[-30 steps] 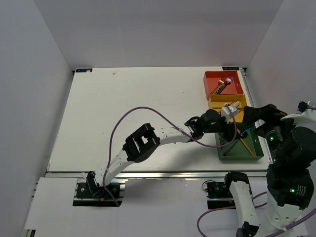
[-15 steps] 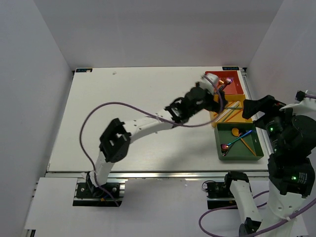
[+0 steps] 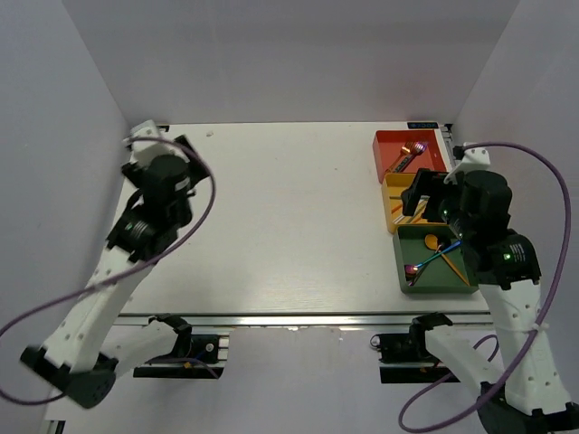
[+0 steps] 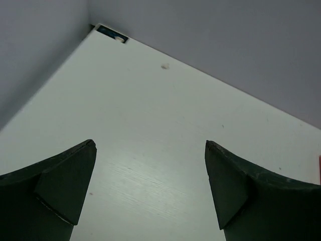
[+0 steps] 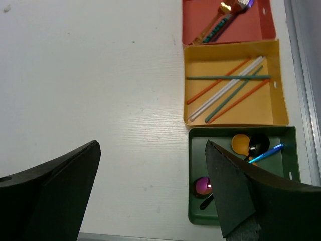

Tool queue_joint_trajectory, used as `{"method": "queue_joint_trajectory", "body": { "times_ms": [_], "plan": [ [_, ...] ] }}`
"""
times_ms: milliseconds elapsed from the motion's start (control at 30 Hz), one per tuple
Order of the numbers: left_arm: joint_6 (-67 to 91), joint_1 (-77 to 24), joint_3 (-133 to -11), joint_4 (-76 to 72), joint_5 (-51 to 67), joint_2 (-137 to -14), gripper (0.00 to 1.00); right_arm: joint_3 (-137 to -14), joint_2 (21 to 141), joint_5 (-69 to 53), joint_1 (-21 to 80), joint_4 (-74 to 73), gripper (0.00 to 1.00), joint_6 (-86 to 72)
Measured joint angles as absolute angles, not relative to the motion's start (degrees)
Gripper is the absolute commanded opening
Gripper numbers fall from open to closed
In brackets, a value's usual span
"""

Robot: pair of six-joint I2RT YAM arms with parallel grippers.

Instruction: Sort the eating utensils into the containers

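Observation:
The eating utensils lie in the containers at the table's right edge. Forks [image 5: 223, 17] rest in the red-orange tray [image 5: 253, 27] [image 3: 392, 145]. Several chopsticks [image 5: 228, 88] lie crossed in the yellow tray [image 5: 210, 57] [image 3: 390, 194]. Spoons [image 5: 248, 145] [image 3: 432, 256], one orange, one black, one iridescent purple, sit in the dark green tray [image 5: 192, 173] [image 3: 402, 271]. My right gripper [image 5: 152, 145] [image 3: 418, 196] hovers open and empty above the yellow tray. My left gripper [image 4: 149, 145] is open and empty over the far left corner.
Grey walls close in the table on the left, back and right. A small dark marker [image 4: 113, 34] sits at the far left corner. The left arm [image 3: 154, 203] leans along the left edge, its purple cable [image 3: 210, 194] looping out beside it.
The left arm swung from over the trays back to the table's far left, its jaws opening wide. The right arm moved in over the yellow tray.

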State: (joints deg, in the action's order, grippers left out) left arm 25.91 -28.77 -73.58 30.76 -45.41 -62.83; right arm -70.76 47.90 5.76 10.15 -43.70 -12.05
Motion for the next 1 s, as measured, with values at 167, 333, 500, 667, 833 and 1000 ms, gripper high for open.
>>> {"method": "queue_joint_trajectory", "body": {
  "times_ms": [167, 333, 500, 667, 833, 1000],
  "plan": [
    [23.88, -29.45, -69.3, 38.68, -54.7, -44.16, 0.98, -69.65, 39.75, 11.25, 16.27, -43.55, 0.89, -9.69],
    [23.11, -29.41, -66.22, 44.49, -58.89, -31.55, 0.98, -69.56, 29.36, 15.16, 18.15, -43.9, 0.89, -8.69],
    [22.44, -29.41, -61.08, 46.87, -60.47, -26.02, 0.98, -68.99, 28.47, 17.98, 18.9, -45.58, 0.89, -8.58],
    [23.05, -29.43, -59.96, 48.93, -60.86, -28.38, 0.98, -68.45, 30.35, 19.09, 18.94, -47.03, 0.89, -8.6],
    [23.51, -29.43, -59.29, 49.08, -60.62, -29.26, 0.98, -68.45, 31.03, 19.38, 18.94, -47.05, 0.89, -8.6],
    [23.9, -29.43, -59.44, 49.34, -60.62, -29.54, 0.98, -68.42, 30.98, 19.44, 18.94, -47.05, 0.89, -8.64]
  ]
}}
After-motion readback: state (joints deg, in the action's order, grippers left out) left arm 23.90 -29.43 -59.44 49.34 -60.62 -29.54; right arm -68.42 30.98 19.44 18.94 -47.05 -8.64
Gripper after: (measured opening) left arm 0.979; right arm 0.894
